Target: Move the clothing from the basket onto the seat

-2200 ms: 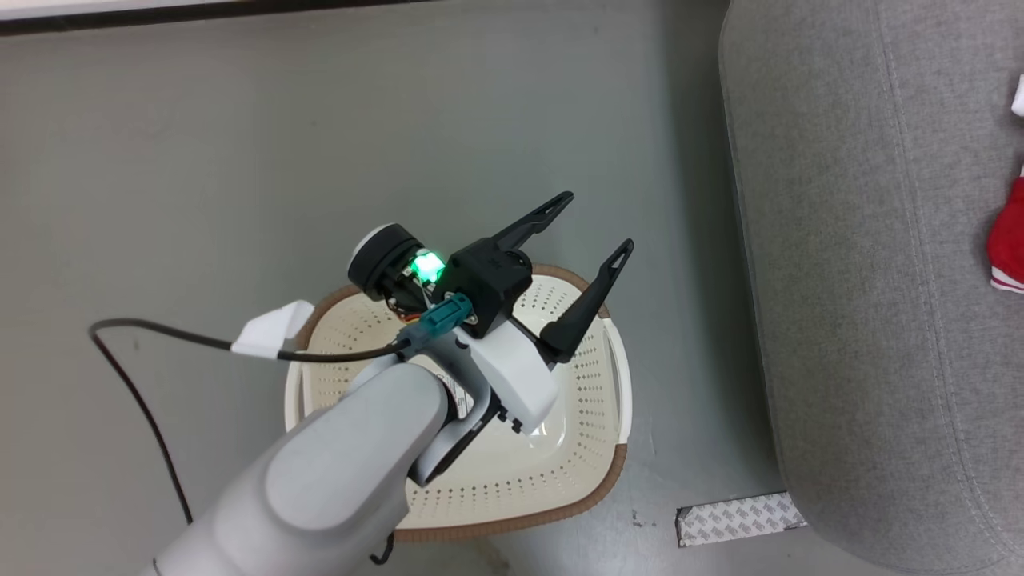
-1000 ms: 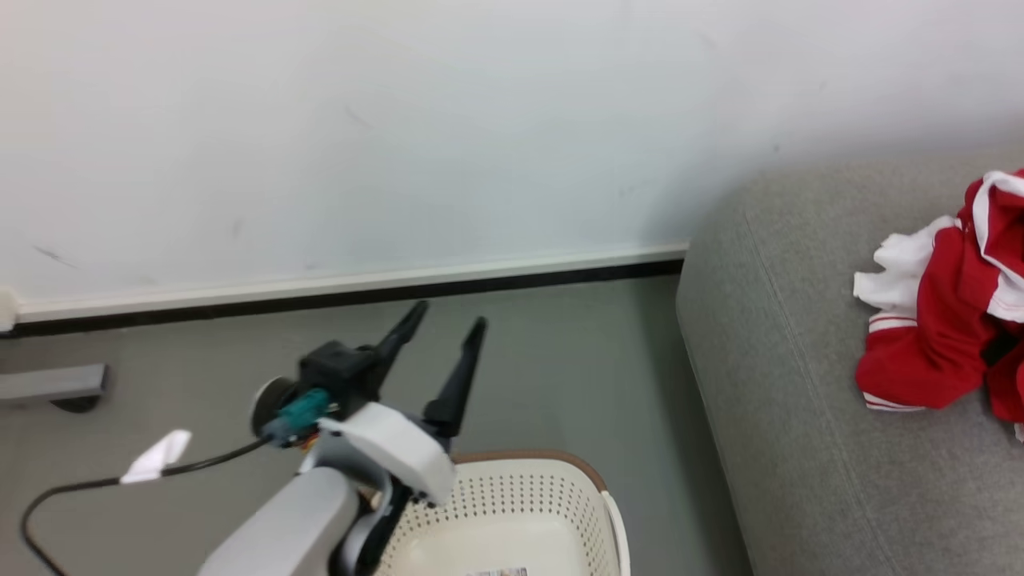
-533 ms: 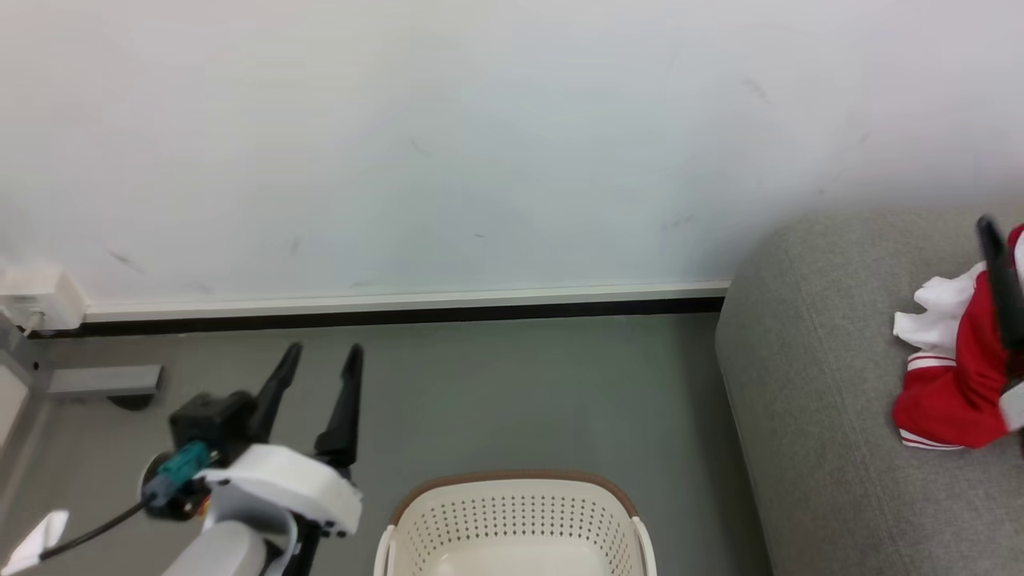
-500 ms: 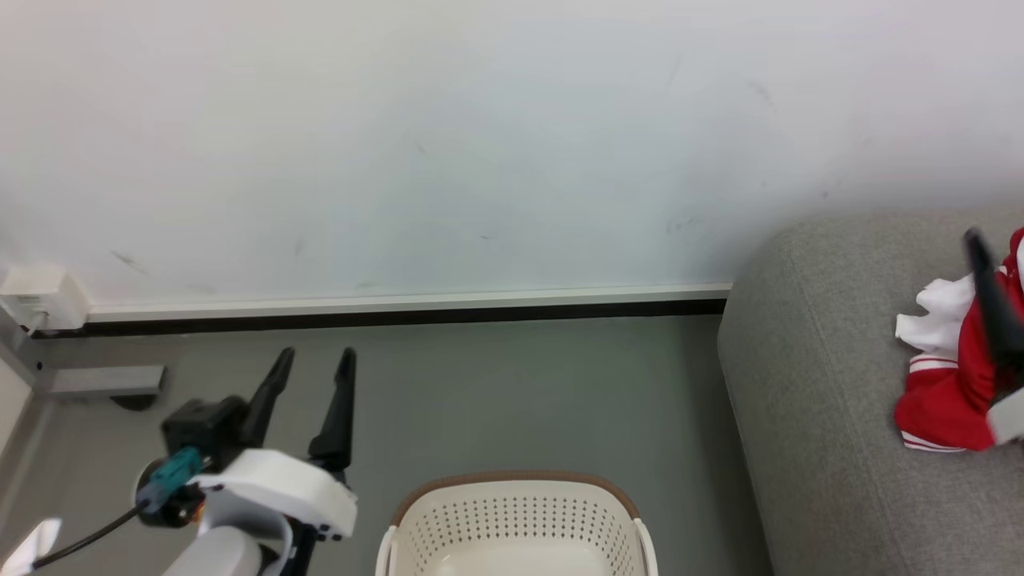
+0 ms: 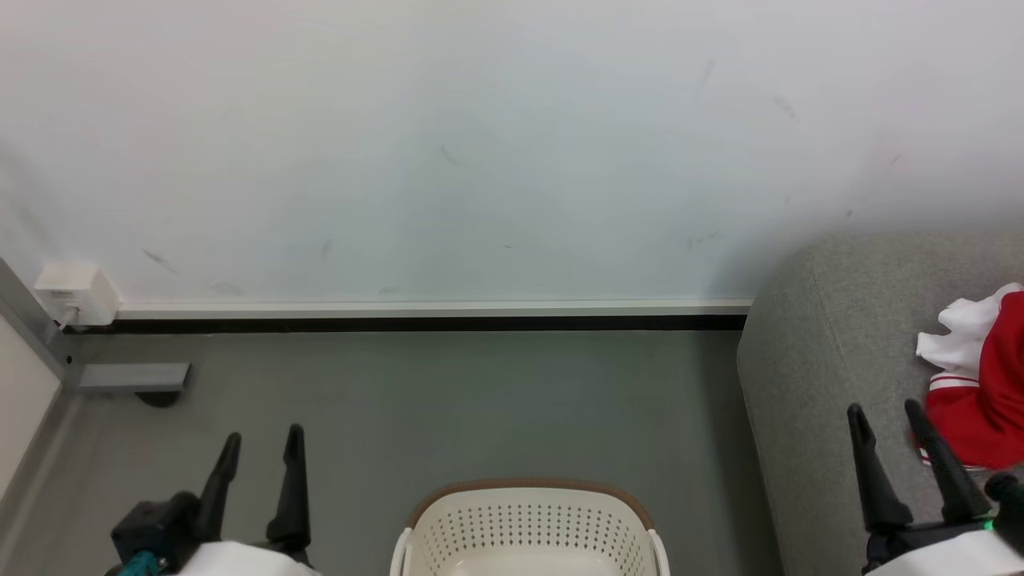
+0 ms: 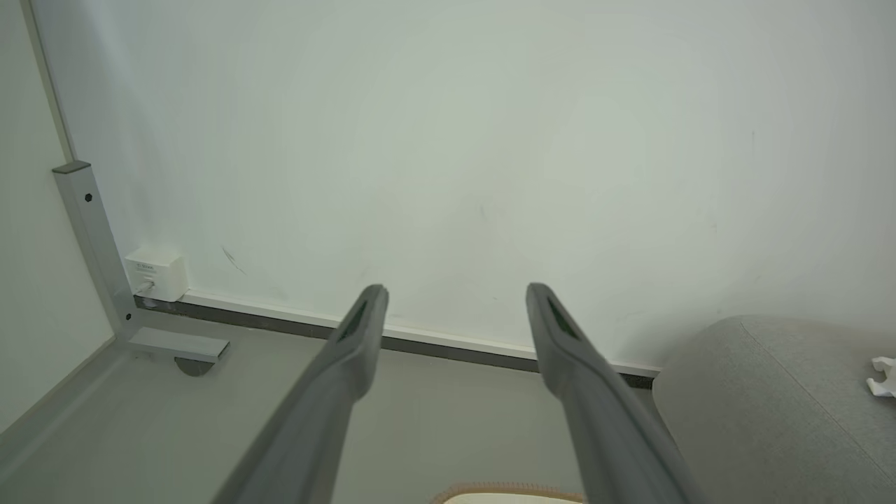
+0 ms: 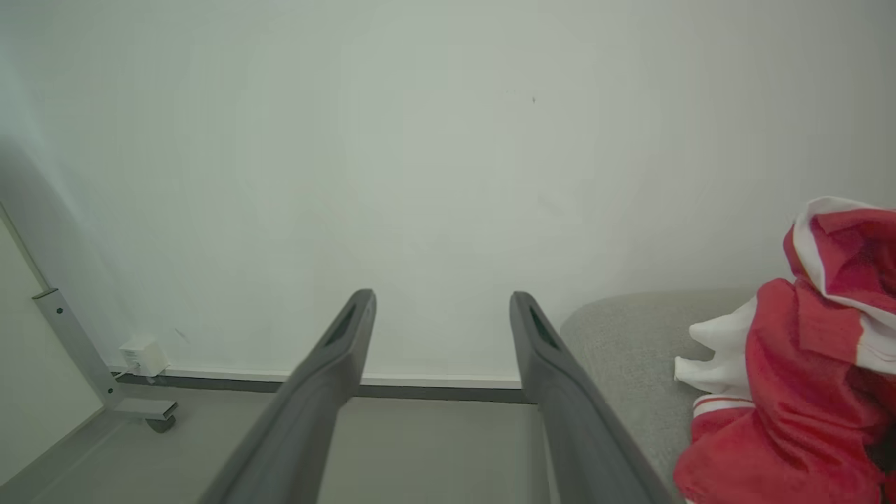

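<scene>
Both my grippers are spread wide with nothing in them. My left gripper is held high over the grey floor, just left of the basket and not touching it. My right gripper is up in front of the seat, tips just beside the clothing, which is heaped red and white on the seat. Half a second back my left one showed higher in my head view and a right finger crossed the clothing; both now show lower there. A white wall box and a grey metal foot sit far left.
</scene>
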### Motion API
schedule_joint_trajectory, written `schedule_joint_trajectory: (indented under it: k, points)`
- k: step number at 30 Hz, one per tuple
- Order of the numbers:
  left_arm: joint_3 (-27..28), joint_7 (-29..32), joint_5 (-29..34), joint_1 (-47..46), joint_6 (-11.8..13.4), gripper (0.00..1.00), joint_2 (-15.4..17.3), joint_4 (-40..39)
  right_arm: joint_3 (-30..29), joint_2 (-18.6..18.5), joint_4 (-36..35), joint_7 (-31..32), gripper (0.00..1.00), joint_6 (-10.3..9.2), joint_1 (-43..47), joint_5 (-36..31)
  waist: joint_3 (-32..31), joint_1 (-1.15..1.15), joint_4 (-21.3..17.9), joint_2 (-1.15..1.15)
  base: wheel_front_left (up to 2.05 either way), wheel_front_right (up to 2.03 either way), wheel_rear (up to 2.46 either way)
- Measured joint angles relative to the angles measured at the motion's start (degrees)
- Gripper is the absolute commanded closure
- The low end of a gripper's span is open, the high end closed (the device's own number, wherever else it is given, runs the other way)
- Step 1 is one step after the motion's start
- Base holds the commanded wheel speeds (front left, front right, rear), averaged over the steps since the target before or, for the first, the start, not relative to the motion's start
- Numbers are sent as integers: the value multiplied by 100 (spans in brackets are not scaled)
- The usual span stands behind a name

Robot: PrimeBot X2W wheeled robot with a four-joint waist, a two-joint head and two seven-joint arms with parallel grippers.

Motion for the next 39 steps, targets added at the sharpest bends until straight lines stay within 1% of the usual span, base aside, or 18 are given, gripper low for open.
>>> schedule_joint_trajectory:
  k: [1, 2, 5, 8, 11, 17, 25, 30, 39]
  points:
    - [160, 0, 167, 157, -84, 0, -140, 74, -111, 189, -44, 0, 0, 0, 213, -194, -28, 0, 2, 0, 0, 0, 0]
    - [160, 0, 167, 157, -84, 0, -140, 74, -111, 189, -44, 0, 0, 0, 213, -194, -28, 0, 2, 0, 0, 0, 0]
    - [370, 0, 376, 350, -213, 0, -326, 190, -244, 428, -191, -2, 0, 0, 410, -477, -71, 0, -3, 0, 0, 0, 0]
    - [573, 0, 743, 443, -282, 0, -471, 271, -278, 642, -268, -9, 0, 0, 558, -692, -102, 0, -7, 0, 0, 0, 0]
    - [758, 1, 1025, 546, -385, 0, -628, 379, -272, 772, -290, -9, 0, 0, 642, -795, -133, 0, -20, 0, 0, 0, 0]
    - [1125, 0, 1394, 628, -668, 0, -913, 535, -245, 868, -263, -10, 0, 0, 757, -845, -194, 0, -12, 0, 0, 0, 0]
    - [1527, 0, 1745, 635, -936, 0, -1170, 643, -160, 893, -202, -10, 0, 0, 736, -839, -212, 0, -46, 0, 0, 0, 0]
    - [1688, 0, 1937, 634, -1069, 0, -1265, 680, -144, 872, -171, -10, 0, 0, 644, -794, -208, 0, -61, 0, 0, 0, 0]
    - [1912, 0, 2084, 632, -1263, 0, -1404, 746, -121, 877, -164, -15, 0, 0, 630, -778, -218, 0, -72, 0, 0, 0, 0]
